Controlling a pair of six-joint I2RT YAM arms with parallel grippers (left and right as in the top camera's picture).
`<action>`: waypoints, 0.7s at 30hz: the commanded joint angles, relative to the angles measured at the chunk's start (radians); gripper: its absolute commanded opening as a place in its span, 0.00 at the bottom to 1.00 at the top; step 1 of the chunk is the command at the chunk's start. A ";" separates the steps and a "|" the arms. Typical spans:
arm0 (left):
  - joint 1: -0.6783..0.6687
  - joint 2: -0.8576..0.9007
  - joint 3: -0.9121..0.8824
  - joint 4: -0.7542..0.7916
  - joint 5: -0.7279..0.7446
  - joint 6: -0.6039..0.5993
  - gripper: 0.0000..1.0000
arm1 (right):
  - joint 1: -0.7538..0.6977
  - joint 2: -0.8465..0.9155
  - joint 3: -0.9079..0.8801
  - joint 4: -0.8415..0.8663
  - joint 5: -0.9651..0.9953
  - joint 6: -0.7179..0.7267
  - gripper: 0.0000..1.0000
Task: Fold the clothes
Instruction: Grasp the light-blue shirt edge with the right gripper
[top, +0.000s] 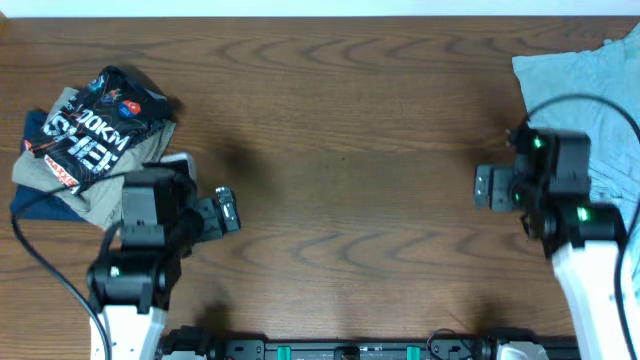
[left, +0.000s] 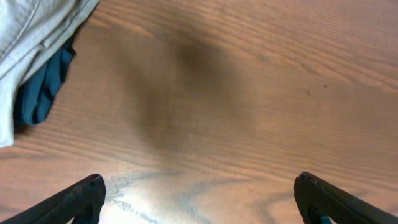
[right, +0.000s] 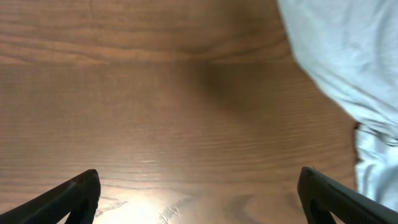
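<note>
A pale blue-grey T-shirt (top: 590, 95) lies crumpled at the table's far right; it also shows in the right wrist view (right: 342, 56). My right gripper (top: 483, 187) is open and empty just left of it, over bare wood (right: 199, 196). My left gripper (top: 228, 211) is open and empty over bare wood (left: 199, 199), right of a pile of clothes. No coral-red garment is in view.
The pile at the far left holds a dark printed shirt (top: 95, 125), a grey-beige garment (top: 60, 175) and a dark blue one (top: 35, 205). The grey fabric (left: 31, 37) and blue fabric (left: 40, 87) show in the left wrist view. The wooden table (top: 350, 150) lies between the arms.
</note>
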 joint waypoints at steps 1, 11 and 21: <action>0.006 0.045 0.039 -0.012 0.010 -0.013 0.98 | -0.010 0.089 0.042 -0.005 -0.043 0.032 0.99; 0.006 0.095 0.039 -0.016 0.010 -0.013 0.98 | -0.191 0.292 0.040 0.036 0.313 0.285 0.94; 0.006 0.095 0.039 -0.016 0.010 -0.013 0.98 | -0.396 0.537 0.040 0.208 0.309 0.286 0.76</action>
